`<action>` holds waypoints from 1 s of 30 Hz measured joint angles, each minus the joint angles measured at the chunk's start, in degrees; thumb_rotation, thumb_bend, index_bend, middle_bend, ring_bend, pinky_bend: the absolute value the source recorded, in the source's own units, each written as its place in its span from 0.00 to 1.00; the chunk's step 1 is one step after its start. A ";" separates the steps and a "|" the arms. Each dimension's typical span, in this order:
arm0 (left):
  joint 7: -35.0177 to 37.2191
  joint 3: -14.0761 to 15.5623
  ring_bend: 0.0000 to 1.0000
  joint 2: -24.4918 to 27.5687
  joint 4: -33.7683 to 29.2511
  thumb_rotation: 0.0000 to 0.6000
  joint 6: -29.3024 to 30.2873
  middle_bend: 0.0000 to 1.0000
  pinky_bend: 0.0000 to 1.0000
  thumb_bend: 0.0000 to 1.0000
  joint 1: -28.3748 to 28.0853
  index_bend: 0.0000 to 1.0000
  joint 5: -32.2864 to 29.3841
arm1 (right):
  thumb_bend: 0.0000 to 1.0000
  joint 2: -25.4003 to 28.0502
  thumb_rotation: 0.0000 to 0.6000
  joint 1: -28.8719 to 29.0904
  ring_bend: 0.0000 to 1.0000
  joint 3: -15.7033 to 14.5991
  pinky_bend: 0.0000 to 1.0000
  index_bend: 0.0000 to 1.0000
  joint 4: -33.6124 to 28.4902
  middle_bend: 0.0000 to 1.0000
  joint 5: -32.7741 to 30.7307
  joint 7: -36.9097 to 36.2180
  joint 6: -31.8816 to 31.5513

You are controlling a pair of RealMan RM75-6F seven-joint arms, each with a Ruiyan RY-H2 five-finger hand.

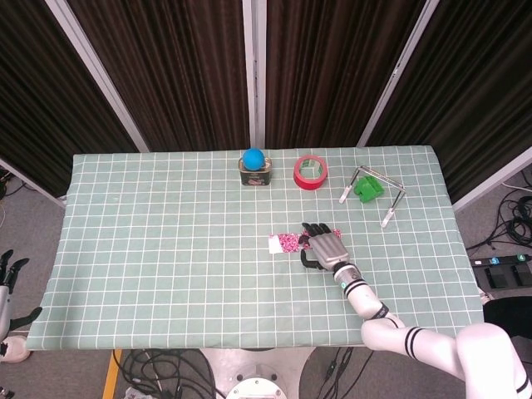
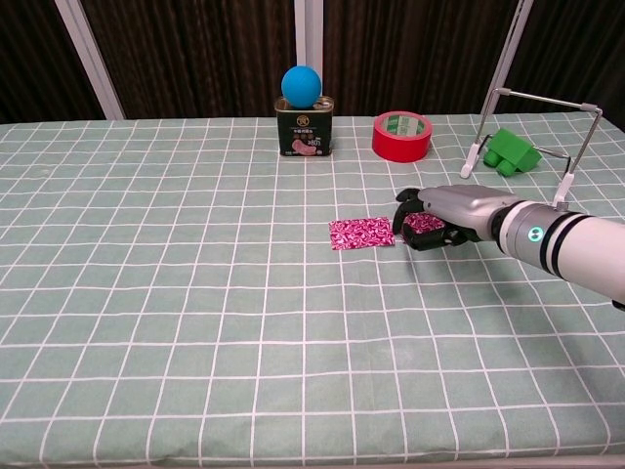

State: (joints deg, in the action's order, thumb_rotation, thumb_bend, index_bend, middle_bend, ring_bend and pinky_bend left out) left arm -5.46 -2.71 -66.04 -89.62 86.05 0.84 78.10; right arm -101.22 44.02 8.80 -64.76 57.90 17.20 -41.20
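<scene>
**Working the pink strip: contact made, no lift yet**

Looking down from the head view, we find the right hand [image 1: 326, 247] just off the middle of the bench [image 1: 166, 249], toward 4 o'clock. It lies palm down, with its fingers [image 2: 408, 200] curled over the right end of the pink patterned strip [image 2: 361, 234]. The rest of the strip runs out from the hand toward 9 o'clock and lies flat on the checked cloth.

In the chest view a patch of pink shows between the thumb and the curled fingers. The hand is therefore on the strip, but we cannot tell whether it truly pinches that end or only presses on it.

The left hand [image 1: 10, 283] hangs off the bench at 8 o'clock, with its fingers apart and nothing in them.

We judge the work to be at an early stage. The reach is done and contact is made, but no part of the strip appears raised off the cloth, and a sure hold is not shown.

Well away from the hand, a blue ball [image 2: 302, 85] sits on a can [image 2: 305, 132] at 12 o'clock. A red tape roll [image 2: 401, 136] stands at 1 o'clock, and a green block [image 2: 514, 150] sits under a wire frame [image 2: 543, 98] at 2 o'clock.
</scene>
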 measured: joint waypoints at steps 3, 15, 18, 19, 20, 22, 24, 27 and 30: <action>0.20 0.05 0.11 -0.09 0.24 1.00 0.12 0.16 0.15 0.08 0.08 0.23 0.21 | 0.60 0.97 0.27 -0.49 0.00 -0.02 0.00 0.27 -0.99 0.00 0.39 -0.31 -1.05; -0.19 -0.05 0.11 -0.16 -0.13 1.00 0.10 0.16 0.15 0.08 -0.12 0.23 0.63 | 0.60 3.89 0.27 -2.07 0.00 0.13 0.00 0.28 0.64 0.00 -2.01 -1.18 -0.99; -0.39 -0.04 0.11 0.03 -0.37 1.00 0.21 0.16 0.15 0.08 0.04 0.23 0.49 | 0.60 3.13 0.27 -1.74 0.00 0.03 0.00 0.28 1.83 0.00 -2.04 -1.25 -0.28; -0.43 -0.02 0.11 0.08 -0.45 1.00 0.29 0.16 0.15 0.08 0.12 0.23 0.46 | 0.60 2.89 0.27 -1.65 0.00 -0.04 0.00 0.28 2.20 0.00 -2.04 -1.27 -0.01; -0.46 -0.01 0.11 0.12 -0.51 1.00 0.34 0.16 0.15 0.08 0.18 0.23 0.43 | 0.60 2.63 0.27 -1.55 0.00 -0.19 0.00 0.28 2.55 0.00 -1.98 -1.30 0.31; -0.55 0.02 0.11 0.17 -0.62 1.00 0.37 0.16 0.15 0.08 0.25 0.23 0.38 | 0.60 2.59 0.27 -1.56 0.00 -0.45 0.00 0.28 2.55 0.00 -1.70 -1.27 0.34; -0.58 0.02 0.11 0.17 -0.66 1.00 0.34 0.16 0.15 0.08 0.25 0.23 0.38 | 0.60 2.86 0.26 -1.73 0.00 -0.76 0.00 0.28 1.95 0.00 -1.18 -1.25 0.07; -0.69 -0.08 0.11 0.10 -0.71 1.00 0.23 0.16 0.15 0.08 0.02 0.23 0.55 | 0.60 3.76 0.26 -2.23 0.00 -1.42 0.00 0.28 0.23 0.00 -0.31 -1.11 -0.58; -0.74 -0.18 0.11 0.02 -0.71 1.00 0.13 0.16 0.15 0.08 -0.16 0.23 0.70 | 0.60 5.11 0.26 -2.95 0.00 -2.33 0.00 0.28 -2.15 0.00 0.51 -0.80 -1.30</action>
State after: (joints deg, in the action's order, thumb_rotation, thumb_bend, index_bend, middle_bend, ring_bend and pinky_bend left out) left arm -6.21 -2.88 -66.01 -90.33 86.18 0.68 78.81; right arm -96.11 41.07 6.46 -66.91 58.41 16.40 -42.50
